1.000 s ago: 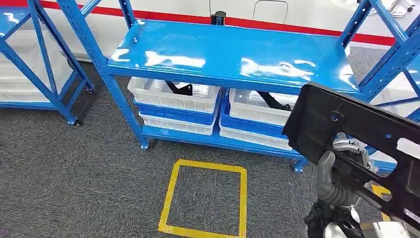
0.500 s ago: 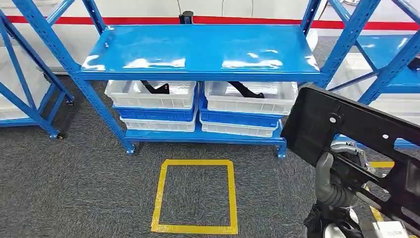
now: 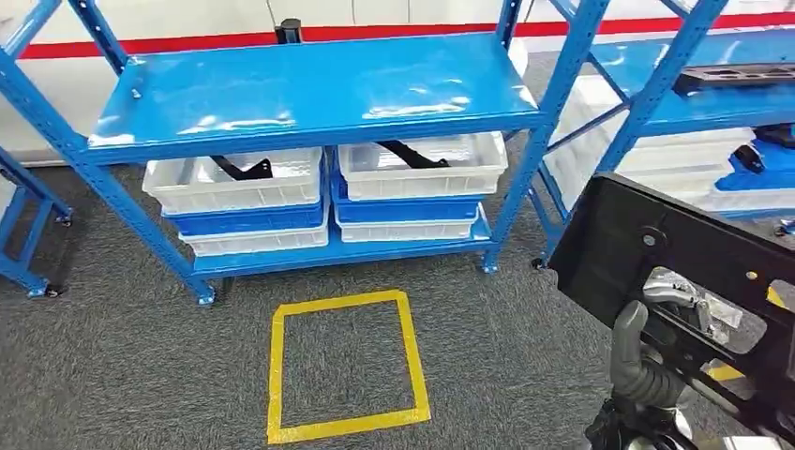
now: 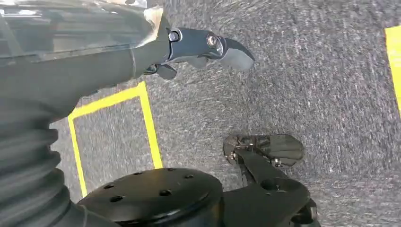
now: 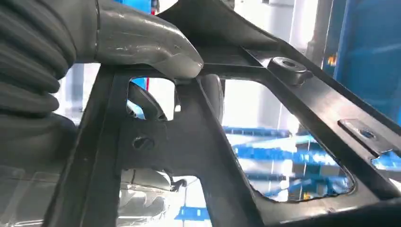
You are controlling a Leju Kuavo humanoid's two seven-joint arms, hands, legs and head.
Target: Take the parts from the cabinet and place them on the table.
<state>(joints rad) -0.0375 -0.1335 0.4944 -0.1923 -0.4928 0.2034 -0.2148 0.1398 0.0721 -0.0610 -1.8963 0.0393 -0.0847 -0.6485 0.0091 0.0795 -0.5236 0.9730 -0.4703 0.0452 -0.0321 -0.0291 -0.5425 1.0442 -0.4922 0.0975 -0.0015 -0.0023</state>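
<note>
My right hand (image 3: 642, 367) grips a large black frame part (image 3: 656, 248) with cut-outs and holds it up at the lower right of the head view. In the right wrist view the grey thumb (image 5: 142, 47) presses on a bar of that black part (image 5: 208, 142), with darker fingers behind it. My left hand (image 4: 191, 45) hangs over the grey carpet, its dark fingers stretched out with nothing in them. More black parts lie in the white bins (image 3: 239, 180) on the rack's low shelf and on a shelf of the rack at the right (image 3: 736, 77).
A blue steel rack (image 3: 309, 89) with a bare top shelf stands ahead, white and blue bins stacked under it. A yellow taped square (image 3: 342, 366) marks the carpet in front. A second blue rack (image 3: 647, 89) stands close at the right.
The camera has turned to the right: the rack and yellow square have slid left in the picture and the right-hand rack has come into view. The black part stays in my right hand.
</note>
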